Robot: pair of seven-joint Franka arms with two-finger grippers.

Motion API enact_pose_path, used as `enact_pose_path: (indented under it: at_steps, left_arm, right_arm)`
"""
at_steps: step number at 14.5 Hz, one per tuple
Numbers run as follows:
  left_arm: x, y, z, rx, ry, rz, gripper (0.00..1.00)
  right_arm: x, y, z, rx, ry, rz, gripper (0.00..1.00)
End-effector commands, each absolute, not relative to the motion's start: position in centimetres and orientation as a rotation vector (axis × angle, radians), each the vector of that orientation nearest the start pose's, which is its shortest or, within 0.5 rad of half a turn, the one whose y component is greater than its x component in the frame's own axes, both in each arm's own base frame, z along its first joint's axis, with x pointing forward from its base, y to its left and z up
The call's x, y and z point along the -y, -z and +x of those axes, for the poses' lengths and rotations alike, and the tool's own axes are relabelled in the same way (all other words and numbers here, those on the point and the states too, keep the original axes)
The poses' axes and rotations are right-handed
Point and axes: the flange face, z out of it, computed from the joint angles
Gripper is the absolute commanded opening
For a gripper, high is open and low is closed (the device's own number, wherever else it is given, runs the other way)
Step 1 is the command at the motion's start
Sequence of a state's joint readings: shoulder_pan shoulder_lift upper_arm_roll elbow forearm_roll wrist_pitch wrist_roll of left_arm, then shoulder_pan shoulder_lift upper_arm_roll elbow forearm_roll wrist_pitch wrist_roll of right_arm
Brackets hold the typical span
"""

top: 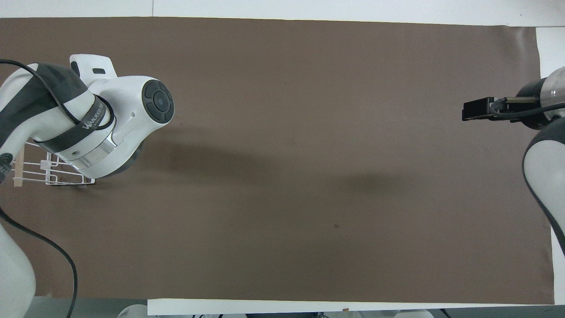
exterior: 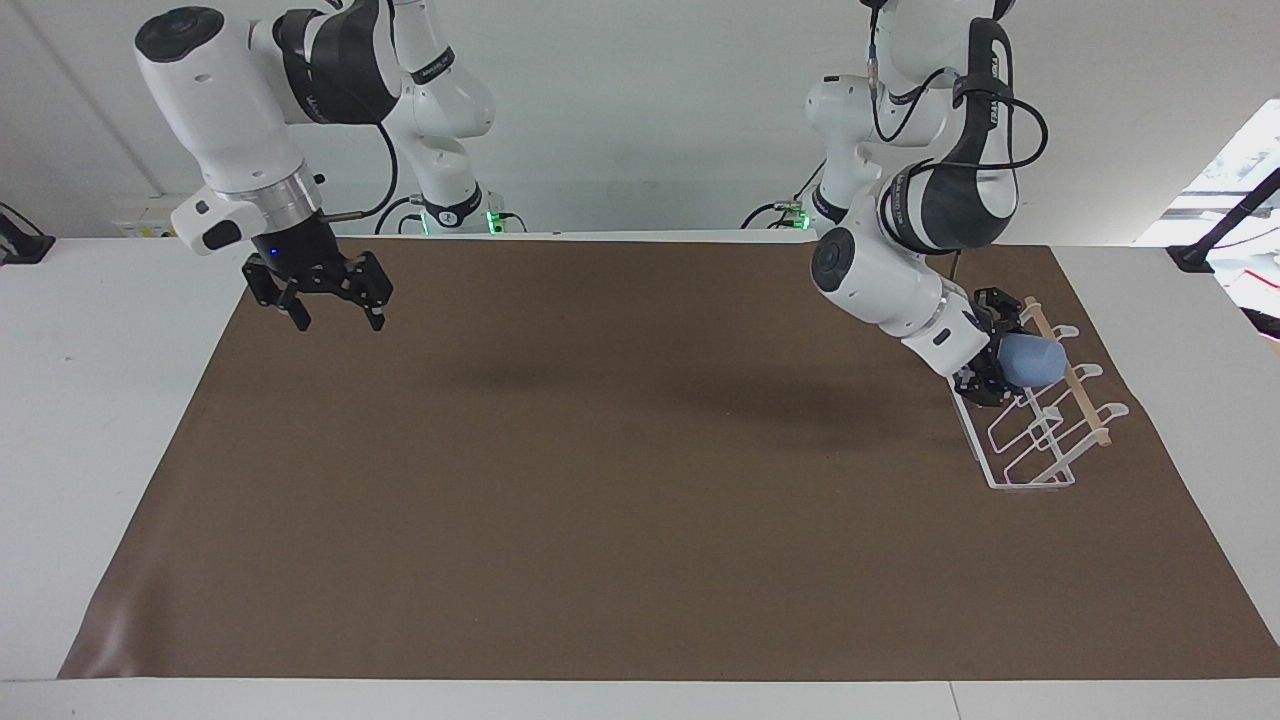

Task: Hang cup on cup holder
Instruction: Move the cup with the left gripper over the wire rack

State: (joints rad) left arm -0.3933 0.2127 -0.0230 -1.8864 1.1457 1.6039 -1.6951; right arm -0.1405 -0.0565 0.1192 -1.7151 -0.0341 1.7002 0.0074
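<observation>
The light-blue cup lies on its side in my left gripper, which is shut on its sides. The cup is at the white wire cup holder, over the prongs nearest to the robots and against the wooden rod. I cannot tell whether a prong is inside it. In the overhead view my left arm hides the cup, and only part of the cup holder shows. My right gripper is open and empty above the mat at the right arm's end; one finger shows in the overhead view.
A brown mat covers most of the white table. The cup holder stands on the mat at the left arm's end, close to the mat's edge.
</observation>
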Motion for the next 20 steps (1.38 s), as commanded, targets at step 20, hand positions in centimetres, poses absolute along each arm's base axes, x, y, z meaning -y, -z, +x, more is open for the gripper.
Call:
enact_pose_path:
  at_steps: [20]
  left_arm:
    - [9.7, -34.6, 60.5, 1.007, 1.228, -1.453, 0.0]
  right_arm:
    - [4.5, -63.6, 53.5, 0.027, -0.211, -3.19, 1.0]
